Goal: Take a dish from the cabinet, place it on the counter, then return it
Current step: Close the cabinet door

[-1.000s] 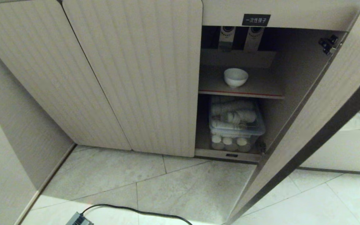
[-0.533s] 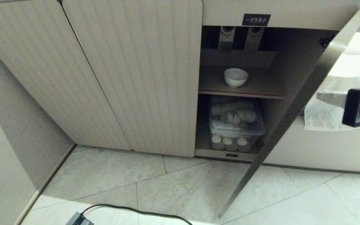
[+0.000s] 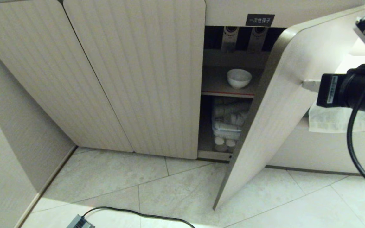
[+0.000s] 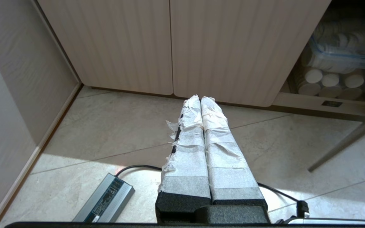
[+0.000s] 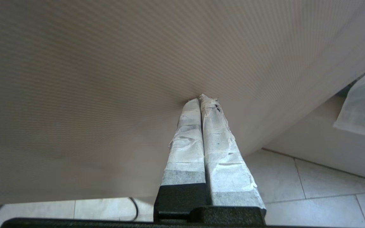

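Dish (image 3: 239, 78) sitting on the red-edged shelf (image 3: 227, 94) inside the cabinet (image 3: 131, 76), centre of the head frame, well left of the right gripper (image 3: 309, 85). Right gripper pressing closed, empty fingertips against the half-shut door (image 3: 274, 120) at mid right. Left gripper (image 4: 200, 99) hanging closed and empty above floor tiles (image 4: 122, 133). Left wrist and head views showing a grey power brick (image 4: 105, 202); dish missing from both wrist views.

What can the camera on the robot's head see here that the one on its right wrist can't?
Only the head view shows the white bowl on the cabinet's red-edged shelf, the black label and the closed ribbed doors. Both views show the right gripper, fingers shut, tips pressed against the door. Both show the half-open door and the tiled floor.
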Tool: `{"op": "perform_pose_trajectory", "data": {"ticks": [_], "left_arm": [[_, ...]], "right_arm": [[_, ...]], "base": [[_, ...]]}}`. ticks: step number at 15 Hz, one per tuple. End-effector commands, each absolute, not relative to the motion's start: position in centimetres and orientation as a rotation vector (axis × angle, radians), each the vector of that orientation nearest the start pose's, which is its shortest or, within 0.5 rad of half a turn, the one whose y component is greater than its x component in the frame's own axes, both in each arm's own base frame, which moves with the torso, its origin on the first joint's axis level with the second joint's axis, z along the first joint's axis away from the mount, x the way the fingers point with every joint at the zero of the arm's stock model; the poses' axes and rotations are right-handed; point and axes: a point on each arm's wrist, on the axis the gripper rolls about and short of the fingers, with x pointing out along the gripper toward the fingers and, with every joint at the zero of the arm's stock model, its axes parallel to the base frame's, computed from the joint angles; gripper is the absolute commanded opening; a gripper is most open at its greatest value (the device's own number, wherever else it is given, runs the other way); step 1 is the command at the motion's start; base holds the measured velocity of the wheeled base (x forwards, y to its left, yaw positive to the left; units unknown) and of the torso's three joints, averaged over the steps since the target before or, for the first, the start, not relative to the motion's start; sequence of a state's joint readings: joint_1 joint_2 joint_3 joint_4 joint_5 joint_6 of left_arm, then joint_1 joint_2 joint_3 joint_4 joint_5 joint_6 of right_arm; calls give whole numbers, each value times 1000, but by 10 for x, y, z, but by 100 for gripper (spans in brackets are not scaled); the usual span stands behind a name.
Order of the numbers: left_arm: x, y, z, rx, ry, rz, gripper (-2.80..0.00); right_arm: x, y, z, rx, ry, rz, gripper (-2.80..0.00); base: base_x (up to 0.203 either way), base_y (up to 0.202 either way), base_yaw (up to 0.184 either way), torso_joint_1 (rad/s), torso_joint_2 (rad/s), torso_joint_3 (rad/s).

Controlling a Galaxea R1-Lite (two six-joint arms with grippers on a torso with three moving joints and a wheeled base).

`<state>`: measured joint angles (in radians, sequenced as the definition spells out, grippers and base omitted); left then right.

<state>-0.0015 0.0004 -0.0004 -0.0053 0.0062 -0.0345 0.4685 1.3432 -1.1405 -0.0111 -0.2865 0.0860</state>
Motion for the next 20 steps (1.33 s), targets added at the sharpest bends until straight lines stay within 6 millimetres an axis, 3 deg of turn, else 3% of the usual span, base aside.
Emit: {"op": "perform_pose_trajectory", "data": {"ticks": [1,8,12,16,20], "left_arm": [[-23,0,76,-35,-5,5,-280],[-23,0,76,-35,-5,5,-280],[-23,0,76,-35,-6,4,-280],[-23,0,76,-35,-6,4,-280],[-23,0,77,-35,-8,4,-280]], "right_arm": [[213,98,309,18,177,133,-280],[242,80,306,93,105,-131,-280],[251,39,303,108,74,-317,-280],[238,5,294,116,51,-445,-280],[206,-17,277,109,76,-542,-280]], "base": [[0,0,0,0,0,0],[0,0,0,0,0,0],[0,0,0,0,0,0],[0,0,0,0,0,0],[0,0,0,0,0,0]]}}
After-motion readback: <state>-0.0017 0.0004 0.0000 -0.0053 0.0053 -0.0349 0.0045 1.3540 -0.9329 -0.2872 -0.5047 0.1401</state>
